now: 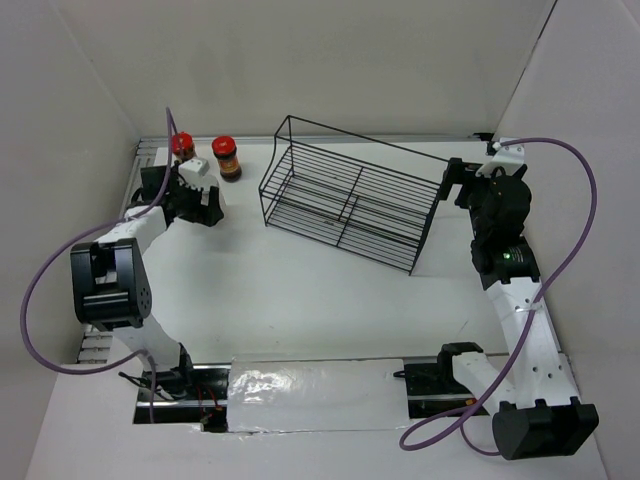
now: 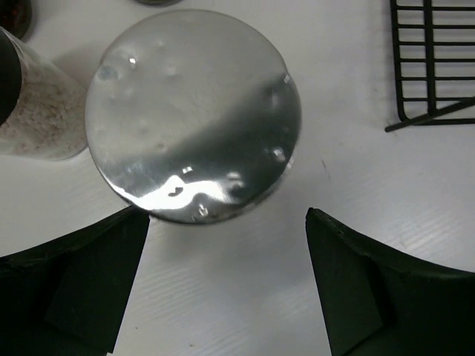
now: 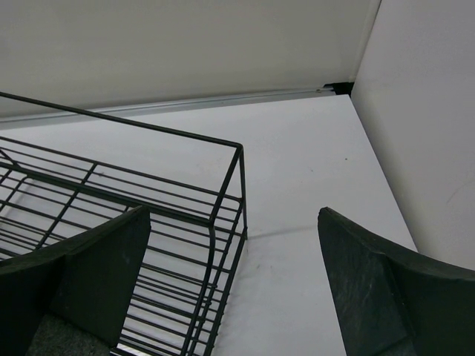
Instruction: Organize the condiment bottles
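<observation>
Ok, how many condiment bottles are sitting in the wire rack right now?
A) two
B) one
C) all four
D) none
D: the wire rack holds no bottle. The red-lidded jar and the bottles beside it stand on the table to the rack's left, by the open left pincer.

Four condiment bottles are counted in total. Two are dark jars with red lids: the left jar [image 1: 182,147] and the right jar [image 1: 228,158]. One pale-capped bottle [image 2: 193,111] and one clear bottle [image 2: 41,119] with a black cap are recorded in the left wrist view. One wire rack [image 1: 345,200] is counted on one bench [image 1: 300,290]. Two arms are counted, the left arm [image 1: 110,270] and the right arm [image 1: 510,265], each with two fingers [image 2: 74,285], four in all.
</observation>
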Controlling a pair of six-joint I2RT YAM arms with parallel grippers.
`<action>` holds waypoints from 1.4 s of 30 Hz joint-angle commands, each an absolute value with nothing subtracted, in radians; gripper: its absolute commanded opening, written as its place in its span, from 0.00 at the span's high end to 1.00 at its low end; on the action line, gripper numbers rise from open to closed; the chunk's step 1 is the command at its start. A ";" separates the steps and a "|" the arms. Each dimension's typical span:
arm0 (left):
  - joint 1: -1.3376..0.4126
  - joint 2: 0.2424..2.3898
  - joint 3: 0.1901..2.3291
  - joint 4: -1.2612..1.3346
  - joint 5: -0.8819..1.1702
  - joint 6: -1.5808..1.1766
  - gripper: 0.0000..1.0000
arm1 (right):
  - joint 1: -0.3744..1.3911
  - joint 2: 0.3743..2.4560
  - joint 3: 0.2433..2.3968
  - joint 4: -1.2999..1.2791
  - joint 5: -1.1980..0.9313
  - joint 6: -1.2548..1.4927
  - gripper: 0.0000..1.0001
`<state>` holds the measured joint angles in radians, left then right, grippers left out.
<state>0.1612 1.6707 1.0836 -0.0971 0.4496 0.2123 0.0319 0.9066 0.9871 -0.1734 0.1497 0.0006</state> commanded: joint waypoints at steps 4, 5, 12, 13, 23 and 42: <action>0.146 1.739 1.098 0.100 0.431 0.357 0.01 | 0.040 0.916 1.014 -0.156 0.155 0.021 0.00; 0.146 1.744 1.100 0.109 0.439 0.365 0.01 | 0.040 0.920 1.020 -0.160 0.156 0.021 0.00; 0.146 1.825 1.173 0.092 0.508 0.356 0.04 | 0.041 0.934 1.038 -0.160 0.161 0.017 0.00; 0.147 1.828 1.177 0.092 0.517 0.351 0.08 | 0.041 0.934 1.040 -0.164 0.160 0.014 0.00; 0.150 1.825 1.241 0.045 0.597 0.345 0.71 | 0.046 0.920 1.042 -0.187 0.134 0.011 0.00; 0.009 1.721 1.845 -1.377 1.189 1.161 1.00 | 0.561 1.388 1.620 -0.345 -0.610 -0.222 0.03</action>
<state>0.0612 1.7226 1.8320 -1.1095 1.0653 1.0546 0.4561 1.3621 1.5608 -0.3649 -0.4885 -0.1745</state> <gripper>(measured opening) 0.696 0.963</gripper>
